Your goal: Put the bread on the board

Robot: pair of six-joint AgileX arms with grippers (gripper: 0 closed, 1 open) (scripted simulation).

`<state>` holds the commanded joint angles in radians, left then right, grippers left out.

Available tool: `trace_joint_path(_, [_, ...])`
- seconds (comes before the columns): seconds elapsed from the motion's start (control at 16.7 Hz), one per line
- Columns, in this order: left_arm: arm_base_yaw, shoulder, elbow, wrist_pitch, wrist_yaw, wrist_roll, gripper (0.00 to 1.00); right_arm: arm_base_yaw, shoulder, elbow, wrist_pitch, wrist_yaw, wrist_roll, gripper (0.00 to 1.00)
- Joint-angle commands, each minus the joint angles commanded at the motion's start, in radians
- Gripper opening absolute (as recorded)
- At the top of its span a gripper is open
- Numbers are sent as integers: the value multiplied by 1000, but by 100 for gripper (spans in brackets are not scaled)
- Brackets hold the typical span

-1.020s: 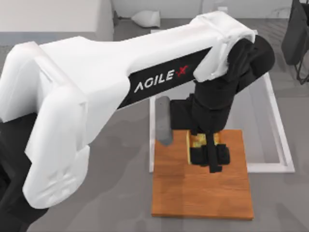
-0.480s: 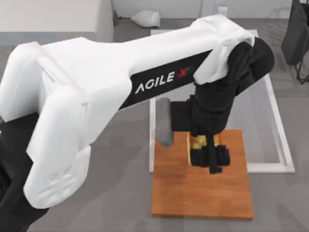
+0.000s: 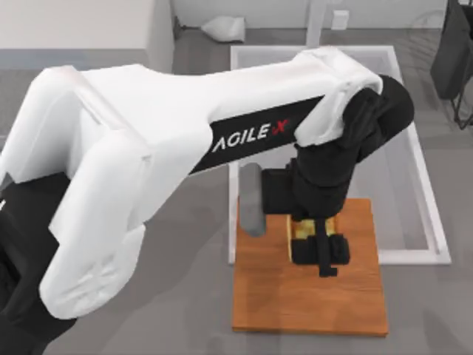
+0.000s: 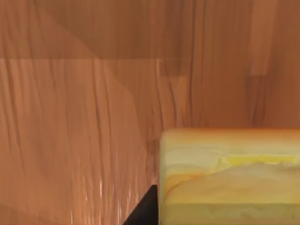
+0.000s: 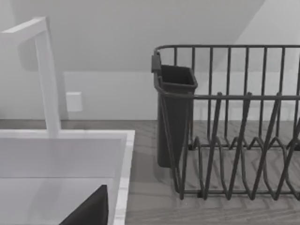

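The board [image 3: 310, 299], a large orange-brown wooden slab, lies at the table's front, right of centre. My left gripper [image 3: 318, 251] hangs over the board's far half, shut on the bread [image 3: 300, 229], a small golden-yellow chunk that shows between the black fingers. In the left wrist view the bread [image 4: 229, 178] is close up, with its orange crust edge just over the board's grain [image 4: 93, 117]. A dark sliver of my right gripper [image 5: 89, 211] shows in the right wrist view, parked over the sink's edge.
A white sink basin [image 3: 432, 229] lies behind the board, its front rim passing under the board's middle. A faucet [image 5: 47, 75] stands at its back. A dark wire dish rack [image 5: 234, 122] with a cutlery cup sits beside the sink. My left arm's big white link crosses the table's left half.
The left gripper, with the bread, has shifted slightly toward the table's front over the board. The white arm link moved a little with it.
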<state>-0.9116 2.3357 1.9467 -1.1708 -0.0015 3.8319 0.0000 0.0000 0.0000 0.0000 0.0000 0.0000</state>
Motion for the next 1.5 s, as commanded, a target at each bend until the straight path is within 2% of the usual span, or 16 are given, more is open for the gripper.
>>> trace_joint_path(0.42, [0,16,-31,31,-1,-1,0,0,0,0,0,0,0,100])
trace_joint_path(1.2, [0,16,-31,31,-1,-1,98,0,0,0,0,0,0,100])
trace_joint_path(1.5, [0,16,-31,31,-1,-1,100,0,0,0,0,0,0,100])
